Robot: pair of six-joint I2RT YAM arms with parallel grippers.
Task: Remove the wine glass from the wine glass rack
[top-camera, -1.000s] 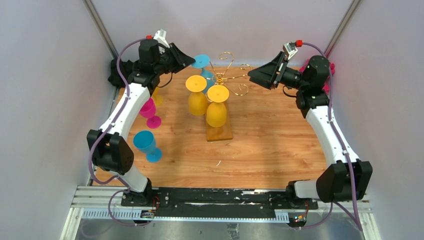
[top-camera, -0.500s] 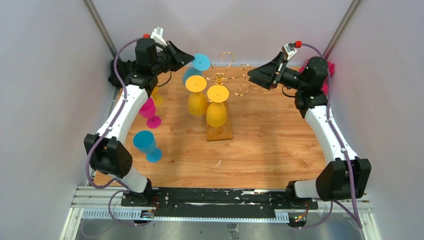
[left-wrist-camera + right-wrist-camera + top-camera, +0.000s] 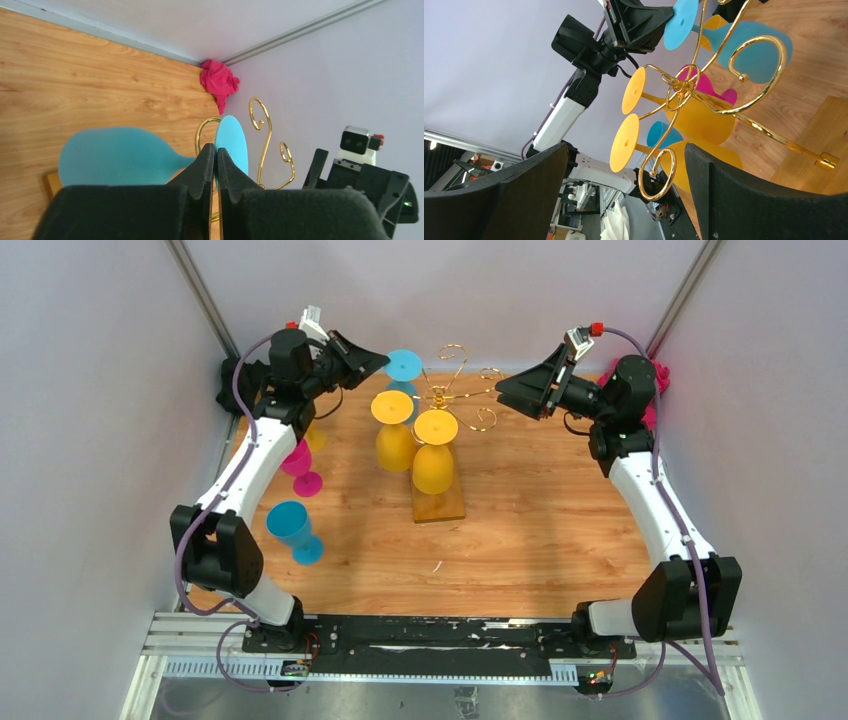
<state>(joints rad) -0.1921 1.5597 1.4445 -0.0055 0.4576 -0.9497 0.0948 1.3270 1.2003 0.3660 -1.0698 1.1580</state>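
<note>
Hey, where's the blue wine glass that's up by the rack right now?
Top view, back left of centre: the blue wine glass sits just left of the wine glass rack, the rim of its foot between the left gripper fingers.

Lab robot cell: plain lilac walls (image 3: 90, 440), aluminium mounting rail (image 3: 440, 668).

Blue wine glass (image 3: 403, 365) foot-up, rear-L side of gold wire rack (image 3: 438, 396).

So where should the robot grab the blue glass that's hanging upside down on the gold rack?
By the rim of the blue wine glass's foot, coming from the left. The bowl looks too wide, the stem hangs in the wine glass rack, and yellow wine glasses crowd the near side. The left fingers pinch the rim now.
</note>
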